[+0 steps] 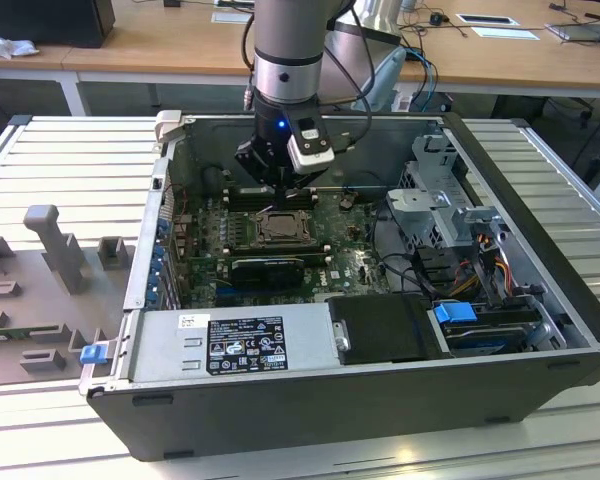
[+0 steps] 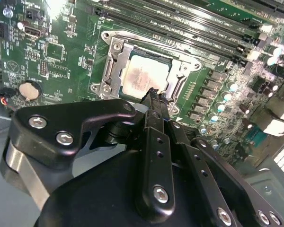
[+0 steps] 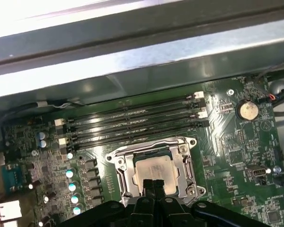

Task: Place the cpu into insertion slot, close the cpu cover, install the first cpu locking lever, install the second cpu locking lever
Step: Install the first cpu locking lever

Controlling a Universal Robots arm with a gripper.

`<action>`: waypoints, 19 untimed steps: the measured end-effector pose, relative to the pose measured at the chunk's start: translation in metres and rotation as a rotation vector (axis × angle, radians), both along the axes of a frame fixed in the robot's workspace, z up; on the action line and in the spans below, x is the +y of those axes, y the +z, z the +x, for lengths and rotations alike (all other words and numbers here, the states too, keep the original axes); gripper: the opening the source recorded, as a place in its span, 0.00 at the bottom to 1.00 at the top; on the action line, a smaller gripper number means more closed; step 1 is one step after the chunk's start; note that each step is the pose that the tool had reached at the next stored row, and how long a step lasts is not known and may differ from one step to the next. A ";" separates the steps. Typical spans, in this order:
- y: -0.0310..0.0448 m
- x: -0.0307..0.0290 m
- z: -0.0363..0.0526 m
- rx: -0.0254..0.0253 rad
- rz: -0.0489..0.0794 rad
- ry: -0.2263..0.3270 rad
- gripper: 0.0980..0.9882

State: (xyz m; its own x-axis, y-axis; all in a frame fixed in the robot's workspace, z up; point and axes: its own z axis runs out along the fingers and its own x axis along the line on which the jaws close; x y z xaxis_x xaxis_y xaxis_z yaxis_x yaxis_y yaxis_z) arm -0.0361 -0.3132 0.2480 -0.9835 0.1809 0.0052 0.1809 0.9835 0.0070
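The cpu (image 2: 142, 75) (image 3: 155, 169), a pale silvery-beige square, lies in the insertion slot (image 1: 280, 228) on the green board. The cpu cover (image 2: 114, 71) (image 3: 124, 174), a silvery frame plate, lies flat around it, and the chip shows through the cut-out centre. My gripper (image 2: 153, 93) (image 3: 155, 183) (image 1: 285, 186) hangs just above the socket's edge. Its black fingers are pressed together with nothing between them. In both wrist views the fingertips hide one edge of the socket. A thin metal lever (image 3: 149, 141) runs along a side of the socket at right angles to the memory slots.
Long black memory slots (image 3: 132, 124) run beside the socket, and a coin cell (image 3: 247, 110) sits farther off. A black heatsink block (image 1: 268, 268), a power supply (image 1: 242, 342) and a drive cage (image 1: 448, 205) crowd the case. Grey fixtures (image 1: 58, 245) stand on the exterior view's left.
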 end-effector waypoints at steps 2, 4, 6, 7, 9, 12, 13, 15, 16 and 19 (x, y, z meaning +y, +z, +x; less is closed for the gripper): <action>0.0000 0.0000 0.0000 0.0000 0.000 0.036 0.01; 0.0000 0.0000 0.0000 0.0000 0.000 0.053 0.01; 0.0000 0.0000 0.0000 0.0000 0.000 0.071 0.01; 0.0000 0.0000 0.0000 0.0000 0.000 0.088 0.01; 0.0000 0.0000 0.0000 0.0000 0.000 0.107 0.01; -0.0003 0.0000 0.0000 -0.0001 0.000 0.171 0.01; -0.0006 0.0000 0.0000 -0.0002 0.000 0.190 0.01; -0.0010 0.0000 0.0000 -0.0003 0.000 0.229 0.01; -0.0016 0.0000 0.0000 -0.0004 0.000 0.262 0.01; -0.0020 -0.0013 -0.0017 -0.0110 0.000 0.310 0.01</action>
State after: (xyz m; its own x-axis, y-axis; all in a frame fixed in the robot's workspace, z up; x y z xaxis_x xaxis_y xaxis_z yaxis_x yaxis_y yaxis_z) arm -0.0379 -0.3145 0.2460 -0.9917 -0.1281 -0.0058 -0.1281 0.9917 0.0071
